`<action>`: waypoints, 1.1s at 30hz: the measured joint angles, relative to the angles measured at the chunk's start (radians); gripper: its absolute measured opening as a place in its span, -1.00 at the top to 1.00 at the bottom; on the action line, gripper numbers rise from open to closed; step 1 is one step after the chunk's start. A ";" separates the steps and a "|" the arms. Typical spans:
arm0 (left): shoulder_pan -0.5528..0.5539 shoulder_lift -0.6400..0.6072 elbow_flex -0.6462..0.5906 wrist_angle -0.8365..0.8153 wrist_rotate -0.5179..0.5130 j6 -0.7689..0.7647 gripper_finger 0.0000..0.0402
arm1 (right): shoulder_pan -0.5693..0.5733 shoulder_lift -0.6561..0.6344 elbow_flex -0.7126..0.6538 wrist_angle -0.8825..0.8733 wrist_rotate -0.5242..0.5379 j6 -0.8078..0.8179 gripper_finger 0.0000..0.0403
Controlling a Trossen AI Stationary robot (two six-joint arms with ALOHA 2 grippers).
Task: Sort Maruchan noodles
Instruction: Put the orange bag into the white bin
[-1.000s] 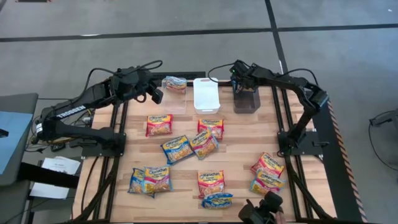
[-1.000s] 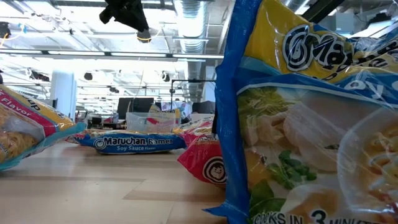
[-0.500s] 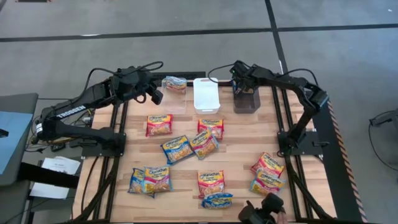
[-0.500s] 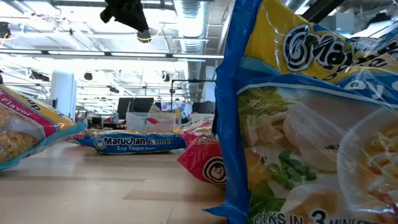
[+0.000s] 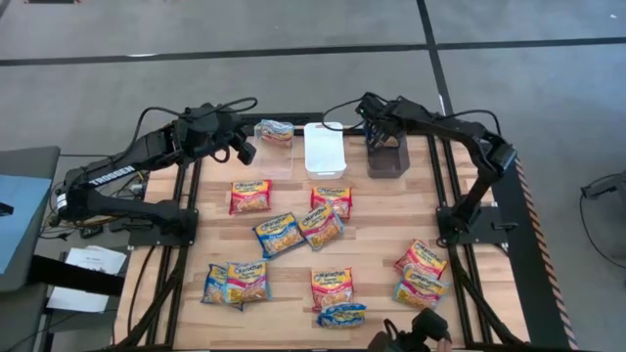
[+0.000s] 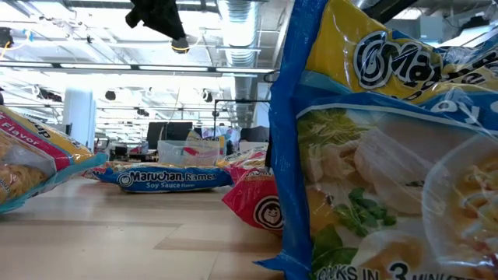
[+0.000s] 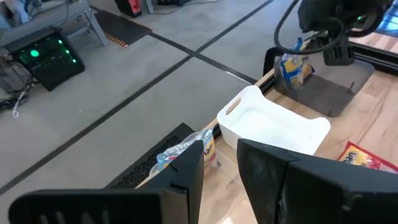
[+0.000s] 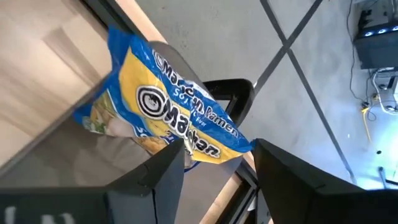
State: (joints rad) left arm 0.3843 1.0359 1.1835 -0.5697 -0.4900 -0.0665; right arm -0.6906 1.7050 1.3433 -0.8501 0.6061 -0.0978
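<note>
A wooden table (image 5: 381, 220) strewn with Maruchan noodles (image 5: 284, 235), three bins along its far edge. Over the grey bin (image 5: 387, 159), the right gripper (image 8: 214, 163) has opened and let go of a blue-edged packet (image 8: 168, 112), the packet dropping into the bin. The left gripper (image 7: 221, 163) hangs empty, fingers parted, above the clear bin (image 5: 273, 147), which holds one packet. The packets look light, slippery and brittle inside; an edge seam seems the safest hold.
</note>
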 joint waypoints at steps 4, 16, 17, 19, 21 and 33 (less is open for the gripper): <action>0.004 0.000 0.000 0.000 -0.020 0.032 0.56 | 0.018 0.000 0.053 -0.043 0.001 0.019 -0.08; 0.134 0.001 0.023 -0.018 0.098 -0.021 0.20 | 0.068 0.000 0.183 -0.165 0.006 0.025 -0.08; 0.139 0.000 0.033 -0.019 0.127 -0.023 0.18 | 0.072 0.000 0.201 -0.188 0.006 0.036 -0.08; 0.144 0.000 0.056 -0.018 0.197 -0.030 0.16 | 0.081 0.000 0.237 -0.227 0.006 0.061 -0.08; 0.143 0.000 0.072 -0.016 0.255 -0.035 0.16 | 0.090 0.000 0.275 -0.272 0.005 0.084 -0.08; 0.058 0.033 0.089 -0.032 0.487 -0.124 0.16 | 0.178 0.000 0.523 -0.535 -0.006 0.228 -0.08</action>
State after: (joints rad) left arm 0.4419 1.0691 1.2728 -0.6020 -0.0026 -0.1901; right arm -0.5130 1.7054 1.8667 -1.3846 0.6003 0.1303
